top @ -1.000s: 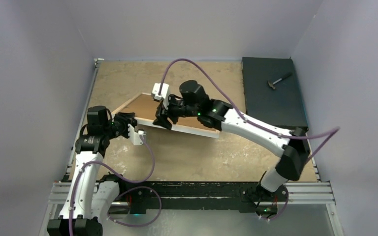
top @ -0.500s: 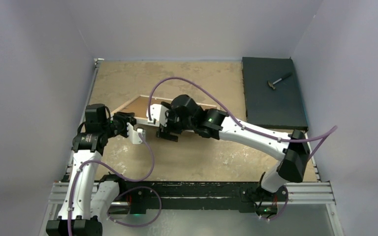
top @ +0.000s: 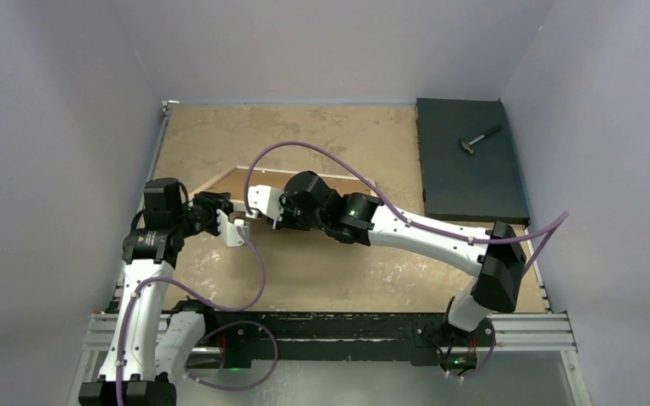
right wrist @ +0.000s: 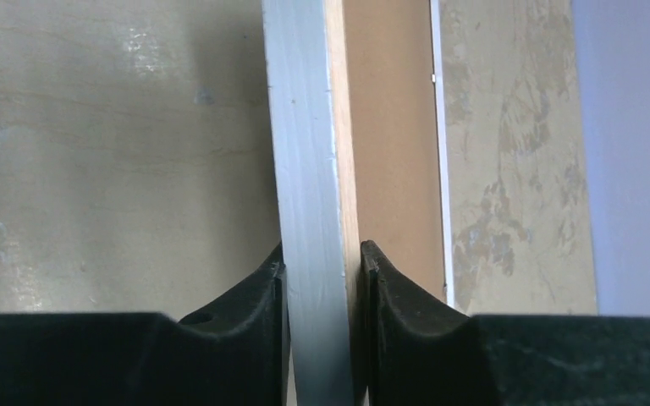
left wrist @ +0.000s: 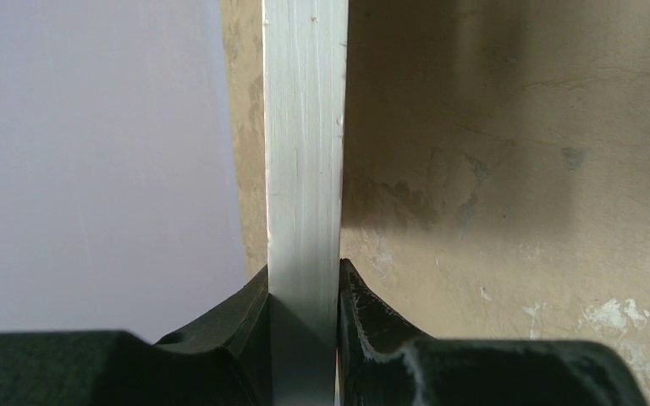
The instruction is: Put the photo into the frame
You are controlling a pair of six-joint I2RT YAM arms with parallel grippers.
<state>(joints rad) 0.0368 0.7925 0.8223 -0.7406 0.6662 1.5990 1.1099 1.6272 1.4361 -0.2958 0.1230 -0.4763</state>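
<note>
Left arm: bent up from its base and reached forward to the left corner of the frame [left wrist: 305, 152].
Left gripper [left wrist: 303, 288]: clamped on the frame's white rim, one black finger pressed to each face.
Right arm: stretched long and low to the left across the table [top: 322, 271], its wrist set just beside the left gripper.
Right gripper [right wrist: 322, 266]: closed on the frame's edge, with rim and wood pinched between the fingers.
Frame: gripped by both grippers and tilted, brown back turned upward.
Backing board [right wrist: 393, 127]: plain, flat and brown, seen inside the frame's back.
Black slab [top: 465, 169]: well apart to the frame's right, with a small hammer [top: 480, 139] laid on it.
Materials: the rim is painted silvery white and faintly streaked, the edge is pale wood, and the table is mottled tan and scuffed.
</note>
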